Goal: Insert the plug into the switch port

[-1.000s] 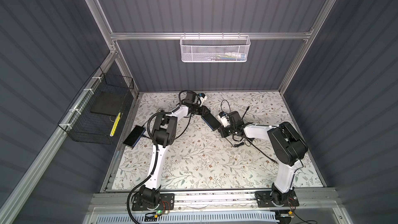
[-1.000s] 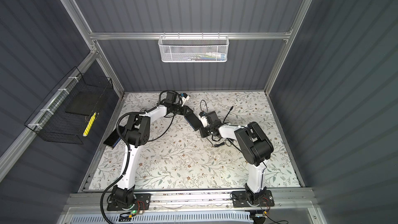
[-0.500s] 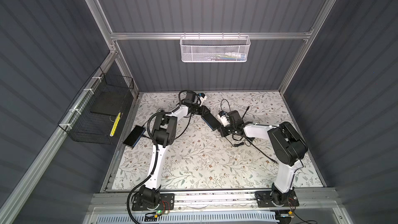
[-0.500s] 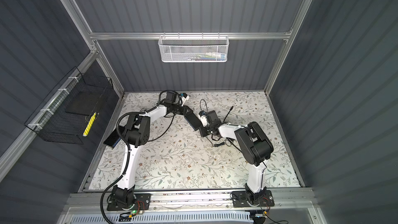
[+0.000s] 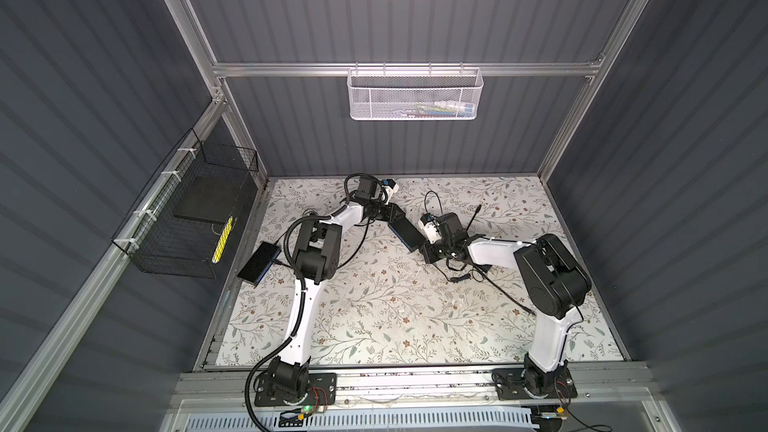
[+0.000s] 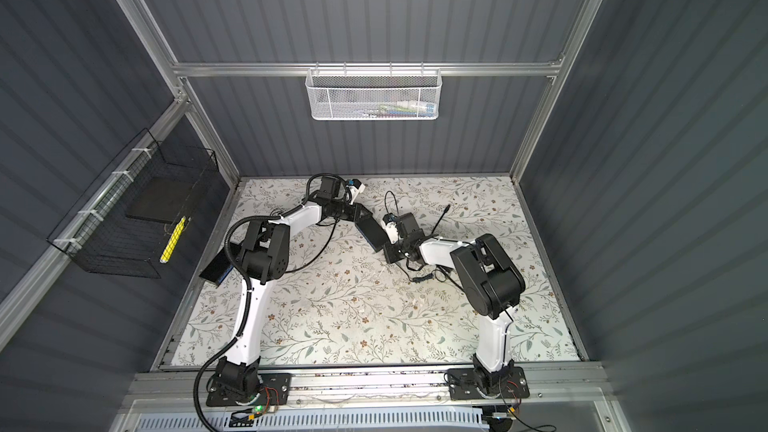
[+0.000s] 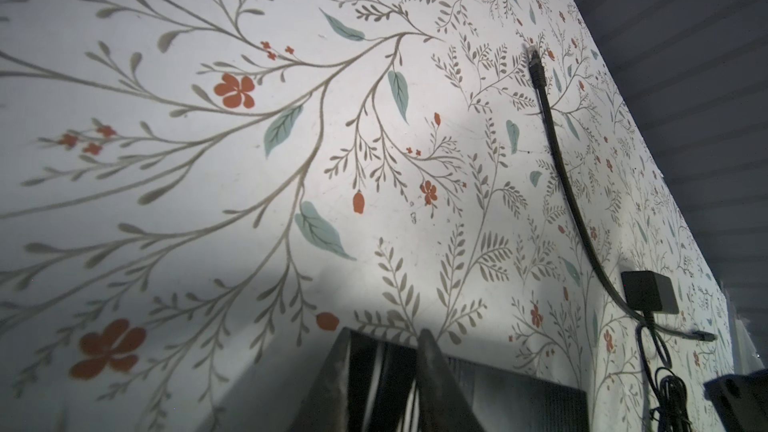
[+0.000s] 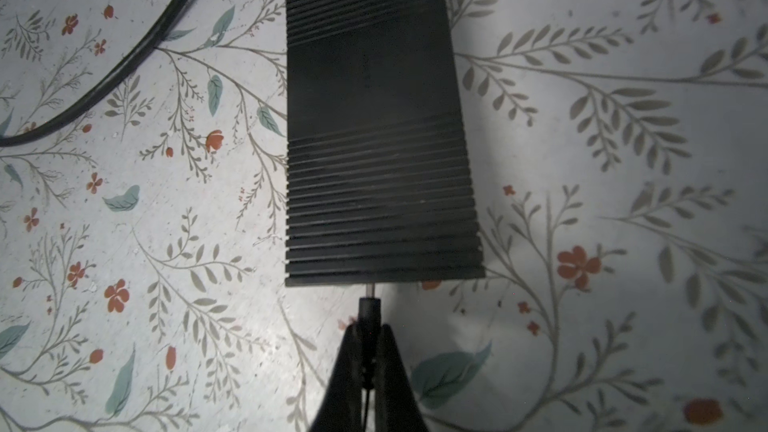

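Black and ribbed on top, the switch [image 8: 374,118] is seen lying on the floral mat [image 8: 582,160], between the two arms in both top views [image 5: 405,231].

At one short end of the switch, the plug [image 8: 369,311] is pinched between the clenched fingers [image 8: 347,363] of the right gripper [image 8: 369,332]. Its bare metal tip is met by that end face. The switch port itself is hidden under the edge, so how far the tip has entered cannot be told.

At the opposite end of the switch is the left gripper [image 7: 386,338], whose fingers [image 7: 436,380] are part open.

Beside the switch a thick black cable [image 8: 124,64] is curved across the mat, and a small black adapter block [image 7: 648,292] is set farther off.

Well apart from the switch, at the mat's edge, a second flat black box [image 5: 257,261] is propped.
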You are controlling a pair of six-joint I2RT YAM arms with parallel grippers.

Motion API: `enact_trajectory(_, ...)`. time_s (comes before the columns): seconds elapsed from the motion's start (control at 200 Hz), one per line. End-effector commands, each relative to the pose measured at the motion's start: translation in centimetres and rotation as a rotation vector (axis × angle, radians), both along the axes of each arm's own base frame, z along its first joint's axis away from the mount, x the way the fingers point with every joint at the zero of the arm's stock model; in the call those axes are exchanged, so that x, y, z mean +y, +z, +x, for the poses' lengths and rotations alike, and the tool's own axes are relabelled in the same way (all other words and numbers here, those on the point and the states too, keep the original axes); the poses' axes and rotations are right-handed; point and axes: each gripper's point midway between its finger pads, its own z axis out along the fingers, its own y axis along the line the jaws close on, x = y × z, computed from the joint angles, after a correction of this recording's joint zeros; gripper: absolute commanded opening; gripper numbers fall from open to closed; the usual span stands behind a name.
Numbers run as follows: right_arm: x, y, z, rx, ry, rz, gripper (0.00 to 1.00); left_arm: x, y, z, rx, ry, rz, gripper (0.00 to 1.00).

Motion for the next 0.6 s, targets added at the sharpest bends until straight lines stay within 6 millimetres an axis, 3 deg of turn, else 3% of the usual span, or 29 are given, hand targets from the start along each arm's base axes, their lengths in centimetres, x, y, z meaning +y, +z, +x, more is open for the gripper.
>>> enact_trajectory(0.0, 0.4, 0.4, 1.0, -0.019, -0.028, 0.018, 0.01, -0.1, -1.6, -1.4, 0.05, -0.022, 0.011, 0.28)
enact_trajectory(0.595, 0.8, 1.6, 2.4, -0.072, -0.024, 0.017, 0.0, -2.8, -2.9, -3.8, 0.087, -0.09, -0.013, 0.28)
